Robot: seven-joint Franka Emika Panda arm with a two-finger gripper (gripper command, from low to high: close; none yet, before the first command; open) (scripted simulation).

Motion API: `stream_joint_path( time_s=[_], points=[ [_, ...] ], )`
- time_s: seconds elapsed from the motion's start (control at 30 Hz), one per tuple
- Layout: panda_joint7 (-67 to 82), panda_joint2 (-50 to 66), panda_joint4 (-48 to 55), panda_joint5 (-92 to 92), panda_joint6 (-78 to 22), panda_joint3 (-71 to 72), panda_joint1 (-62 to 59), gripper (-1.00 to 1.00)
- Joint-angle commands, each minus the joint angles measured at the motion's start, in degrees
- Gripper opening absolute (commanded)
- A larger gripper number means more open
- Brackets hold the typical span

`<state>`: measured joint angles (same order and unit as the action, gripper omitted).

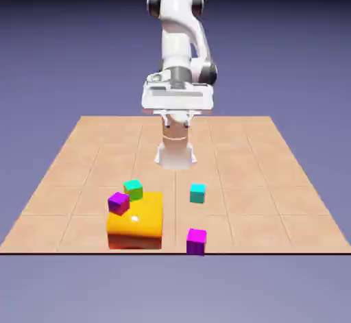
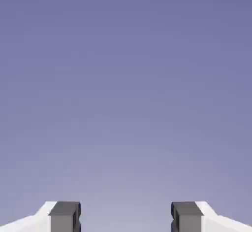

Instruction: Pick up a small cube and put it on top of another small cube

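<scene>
Cyan cube (image 1: 197, 193) sits alone on the tabletop (image 1: 274, 177), low and well forward of your end effector (image 2: 126, 218), which is released, empty and facing only backdrop.

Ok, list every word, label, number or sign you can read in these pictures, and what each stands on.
None: no readable text in either view.
The cubes, the orange block, the tiled table and the white arm are all unmarked.
The hand view shows only blank backdrop between the open claw tips.
</scene>
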<state>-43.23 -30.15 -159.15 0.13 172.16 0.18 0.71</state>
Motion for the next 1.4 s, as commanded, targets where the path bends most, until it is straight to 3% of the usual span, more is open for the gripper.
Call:
stream_joint_path(
  time_s=[0.0, 0.87, 1.0, 1.03, 1.2, 1.37],
  points=[
    [-0.64, 2.08, 1.54, 0.1, -1.53, 0.15, 0.02, 0.0],
    [-17.38, 56.07, 41.54, 2.83, -41.3, 4.14, 0.54, 0.0],
    [-17.49, 63.86, 40.9, 2.73, -33.47, 4.06, 1.01, 0.0],
    [-17.49, 63.86, 40.9, 2.73, -33.47, 4.06, 1.01, -1.0],
    [-16.78, 55.56, 41.36, 2.64, -42.19, 3.7, 0.25, -1.0],
    [-9.35, 45.18, 35.61, 0.54, -46.93, -0.99, -2.59, -1.0]
  ],
)
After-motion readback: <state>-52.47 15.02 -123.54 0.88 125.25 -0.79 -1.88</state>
